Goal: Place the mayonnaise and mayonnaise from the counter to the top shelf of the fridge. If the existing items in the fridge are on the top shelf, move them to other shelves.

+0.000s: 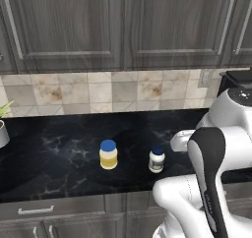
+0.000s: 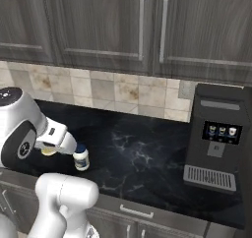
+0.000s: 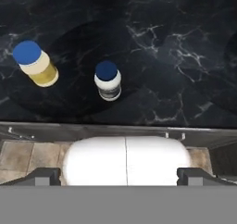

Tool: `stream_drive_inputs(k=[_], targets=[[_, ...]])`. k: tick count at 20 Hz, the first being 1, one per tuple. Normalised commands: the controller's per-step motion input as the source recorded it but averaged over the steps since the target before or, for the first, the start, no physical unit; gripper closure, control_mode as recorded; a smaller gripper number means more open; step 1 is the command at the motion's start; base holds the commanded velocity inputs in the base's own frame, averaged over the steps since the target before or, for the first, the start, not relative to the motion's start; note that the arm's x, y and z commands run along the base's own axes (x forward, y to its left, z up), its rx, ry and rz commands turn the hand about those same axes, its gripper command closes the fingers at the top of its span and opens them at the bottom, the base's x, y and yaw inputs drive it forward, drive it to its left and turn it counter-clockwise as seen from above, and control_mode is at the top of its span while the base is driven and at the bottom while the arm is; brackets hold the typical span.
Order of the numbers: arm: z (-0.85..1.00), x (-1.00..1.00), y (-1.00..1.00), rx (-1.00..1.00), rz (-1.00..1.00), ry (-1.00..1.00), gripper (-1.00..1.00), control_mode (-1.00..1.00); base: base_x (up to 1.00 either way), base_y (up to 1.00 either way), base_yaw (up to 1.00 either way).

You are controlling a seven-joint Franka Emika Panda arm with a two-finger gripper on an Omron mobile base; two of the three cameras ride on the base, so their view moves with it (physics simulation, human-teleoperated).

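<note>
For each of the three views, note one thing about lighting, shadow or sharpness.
Left base view: soft, even light, a faint dark patch on the counter around the jars. Right base view: slightly blurred, the coffee machine's screen glows. Hand view: a round dark shadow surrounds the white jar; marble veining is crisp.

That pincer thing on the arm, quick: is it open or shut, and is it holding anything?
Pincer: open wide, holding nothing. Both jars, the pale-yellow jar and the white jar, stand on the counter, untouched.
</note>
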Motion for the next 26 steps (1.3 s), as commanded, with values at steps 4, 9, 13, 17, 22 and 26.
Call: stream_drive_inputs(k=[4,9,13,17,22,26], targets=[[-0.39,0.60,0.00,-0.01,0.00,0.00,-1.00,-1.00,0.00,0.00,0.00],[-0.57,0.36,0.04,-0.03,0.00,0.00,-1.00,-1.00,0.00,0.00,0.00],[-0.66,0.25,0.11,-0.03,0.00,-0.01,-1.00,-1.00,0.00,0.00,0.00],[-0.61,0.13,0.14,-0.02,0.00,-0.08,-1.00,-1.00,0.00,0.00,0.00],[-0.61,0.11,0.09,-0.04,0.00,-0.13,-1.00,-1.00,0.00,0.00,0.00],[-0.60,0.14,0.04,-0.05,0.00,-0.15,-1.00,-1.00,0.00,0.00,0.00]])
